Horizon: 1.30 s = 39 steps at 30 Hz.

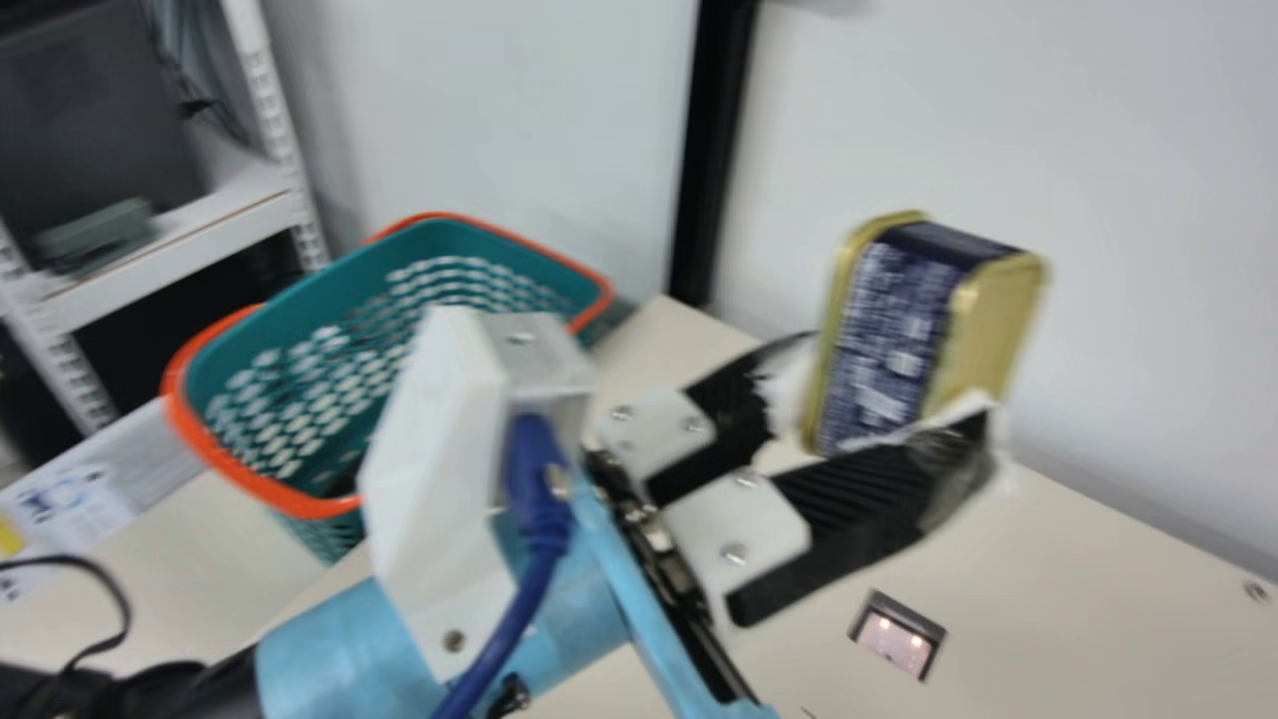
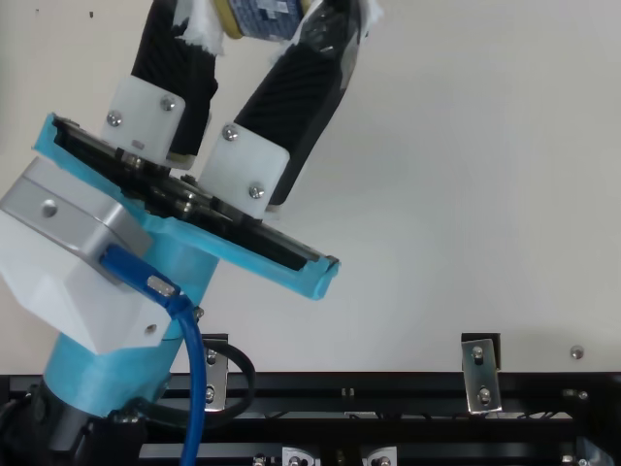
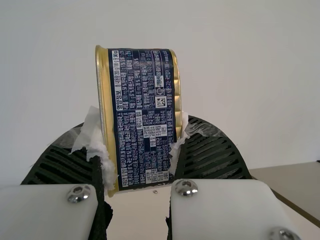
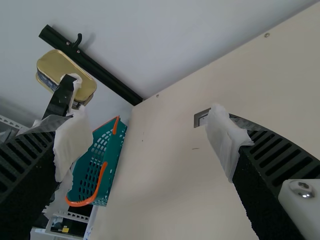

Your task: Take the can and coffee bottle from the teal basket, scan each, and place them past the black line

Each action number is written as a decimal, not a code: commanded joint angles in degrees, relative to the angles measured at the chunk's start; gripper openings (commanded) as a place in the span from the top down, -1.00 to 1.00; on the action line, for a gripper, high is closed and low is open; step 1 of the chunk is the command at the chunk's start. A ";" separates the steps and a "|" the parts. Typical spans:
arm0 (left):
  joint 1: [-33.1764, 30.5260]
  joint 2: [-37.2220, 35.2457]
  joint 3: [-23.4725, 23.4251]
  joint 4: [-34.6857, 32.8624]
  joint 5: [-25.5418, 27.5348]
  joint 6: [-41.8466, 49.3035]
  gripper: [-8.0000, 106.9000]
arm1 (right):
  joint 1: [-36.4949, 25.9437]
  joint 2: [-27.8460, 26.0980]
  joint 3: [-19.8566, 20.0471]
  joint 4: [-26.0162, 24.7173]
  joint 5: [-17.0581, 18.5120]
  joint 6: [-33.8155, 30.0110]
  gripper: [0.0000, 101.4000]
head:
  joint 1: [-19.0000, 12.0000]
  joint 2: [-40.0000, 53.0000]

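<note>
My left gripper is shut on the can, a blue and gold tin held up above the table and tilted. The top view has the same left gripper at its upper edge, with the can between the fingertips. In the left wrist view, the left gripper grips both sides of the can. The teal basket with its orange rim stands behind the left arm; a dark shape low inside is too unclear to name. My right gripper is open with nothing between its fingers.
A small lit scanner window is set in the cream table, straight below the can. A wall with a black post rises behind the table; a white shelf rack stands at the left.
</note>
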State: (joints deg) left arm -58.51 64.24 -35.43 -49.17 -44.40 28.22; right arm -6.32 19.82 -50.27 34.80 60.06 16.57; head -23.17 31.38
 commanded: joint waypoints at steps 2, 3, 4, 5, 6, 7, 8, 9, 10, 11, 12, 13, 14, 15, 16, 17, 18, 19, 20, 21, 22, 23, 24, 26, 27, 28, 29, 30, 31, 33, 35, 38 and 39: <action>0.00 0.00 0.00 0.00 0.00 0.00 0.68 | 0.00 0.00 0.00 0.00 0.00 0.00 -1.00 | -1.01 -6.22; 0.00 0.00 0.00 0.00 0.00 0.00 0.68 | 0.00 0.00 0.00 0.00 0.00 0.00 -1.00 | -1.05 -8.13; 0.00 0.00 0.00 0.00 0.00 0.00 0.68 | 0.00 0.00 0.00 0.00 0.00 0.00 -1.00 | -1.03 -9.94; 0.00 0.00 0.00 0.00 -0.12 0.00 0.68 | 0.00 0.00 0.00 0.00 0.00 0.00 -1.00 | -0.94 -11.62; 0.00 0.00 0.00 0.00 -0.12 0.00 0.68 | 0.00 0.00 0.00 0.00 0.00 0.00 -1.00 | -0.79 -13.08; 0.00 0.00 0.00 0.00 -0.12 0.00 0.68 | 0.00 0.00 0.00 0.00 0.00 0.00 -1.00 | -0.54 -14.40; 0.00 0.00 0.00 0.00 -0.12 0.00 0.68 | 0.00 0.00 0.00 0.00 0.00 0.00 -1.00 | -0.25 -15.53; 0.00 0.00 0.00 0.00 -0.12 0.00 0.68 | 0.00 0.00 0.00 0.00 0.00 0.00 -1.00 | 0.11 -16.55; 0.00 0.00 0.00 0.00 -0.12 0.00 0.68 | 0.00 0.00 0.00 0.00 0.00 0.00 -1.00 | 0.50 -17.58; 0.00 0.00 0.00 0.00 -0.12 0.00 0.68 | 0.00 0.00 0.00 0.00 0.00 0.00 -1.00 | 0.89 -18.58; 0.00 0.00 0.00 0.00 -0.12 0.00 0.68 | 0.00 0.00 0.00 0.00 0.00 0.00 -1.00 | 1.34 -19.71; 0.00 0.00 0.00 0.00 -0.12 0.00 0.68 | 0.00 0.00 0.00 0.00 0.00 0.00 -1.00 | 1.77 -20.86; 0.00 0.00 0.00 0.00 -0.12 0.00 0.68 | 0.00 0.00 0.00 0.00 0.00 0.00 -1.00 | 2.26 -22.11; 0.00 0.00 0.00 0.00 -0.12 0.00 0.68 | 0.00 0.00 0.00 0.00 0.00 0.00 -1.00 | 2.78 -23.33; 0.00 0.00 0.00 0.00 -0.12 0.00 0.68 | 0.00 0.00 0.00 0.00 0.00 0.00 -1.00 | 3.38 -24.56; 0.00 0.00 0.00 0.00 -0.12 0.00 0.68 | 0.00 0.00 0.00 0.00 0.00 0.00 -1.00 | 3.97 -25.63; 0.00 0.00 0.00 0.00 -0.12 0.00 0.68 | 0.00 0.00 0.00 0.00 0.00 0.00 -1.00 | 4.50 -26.51; 0.00 0.00 0.00 0.00 -0.12 0.00 0.68 | 0.00 0.00 0.00 0.00 0.00 0.00 -1.00 | 4.50 -26.51; 0.00 0.00 0.00 0.00 -0.12 0.00 0.68 | 0.00 0.00 0.00 0.00 0.00 0.00 -1.00 | 4.50 -26.51; 0.00 0.00 0.00 0.00 -0.12 0.00 0.68 | 0.00 0.00 0.00 0.00 0.00 0.00 -1.00 | 4.50 -26.51; 0.00 0.00 0.00 0.00 -0.12 0.00 0.68 | 0.00 0.00 0.00 0.00 0.00 0.00 -1.00 | 4.50 -26.51; 0.00 0.00 0.00 0.00 -0.12 0.00 0.68 | 0.00 0.00 0.00 0.00 0.00 0.00 -1.00 | 4.50 -26.51; 0.00 0.00 0.00 0.00 -0.12 0.00 0.68 | 0.00 0.00 0.00 0.00 0.00 0.00 -1.00 | 4.50 -26.51; 0.00 0.00 0.00 0.00 -0.12 0.00 0.68 | 0.00 0.00 0.00 0.00 0.00 0.00 -1.00 | 4.50 -26.51; 0.00 0.00 0.00 0.00 -0.12 0.00 0.68 | 0.00 0.00 0.00 0.00 0.00 0.00 -1.00 | 4.50 -26.51; 0.00 0.00 0.00 0.00 -0.12 0.00 0.68 | 0.00 0.00 0.00 0.00 0.00 0.00 -1.00 | 4.50 -26.51; 0.00 0.00 0.00 0.00 -0.12 0.00 0.68 | 0.00 0.00 0.00 0.00 0.00 0.00 -1.00 | 4.50 -26.51; 0.00 0.00 0.00 0.00 -0.12 0.00 0.68 | 0.00 0.00 0.00 0.00 0.00 0.00 -1.00 | 4.50 -26.51; 0.37 0.27 0.18 0.75 -0.16 -0.84 0.68 | 0.00 0.00 0.00 0.00 0.00 0.00 -1.00 | 4.50 -26.51; 0.31 1.12 0.23 1.03 -0.22 -1.43 0.68 | 0.00 0.00 0.00 0.00 0.00 0.00 -1.00 | 4.50 -26.51; 0.19 3.20 0.59 1.51 -0.88 -2.53 0.68 | 0.00 0.00 0.00 0.00 0.00 0.00 -1.00 | 4.50 -26.51; -0.25 7.45 1.51 2.46 -3.02 -4.97 0.68 | 0.00 0.00 0.00 0.00 0.00 0.00 -1.00 | 4.50 -26.51; -0.30 9.02 1.81 2.74 -3.81 -5.92 0.68 | 0.00 0.00 0.00 0.00 0.00 0.00 -1.00 | 4.50 -26.51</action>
State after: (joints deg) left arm -58.83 70.61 -33.80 -46.58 -47.11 23.52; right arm -6.32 19.82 -50.27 34.80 60.06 16.57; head -18.48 4.99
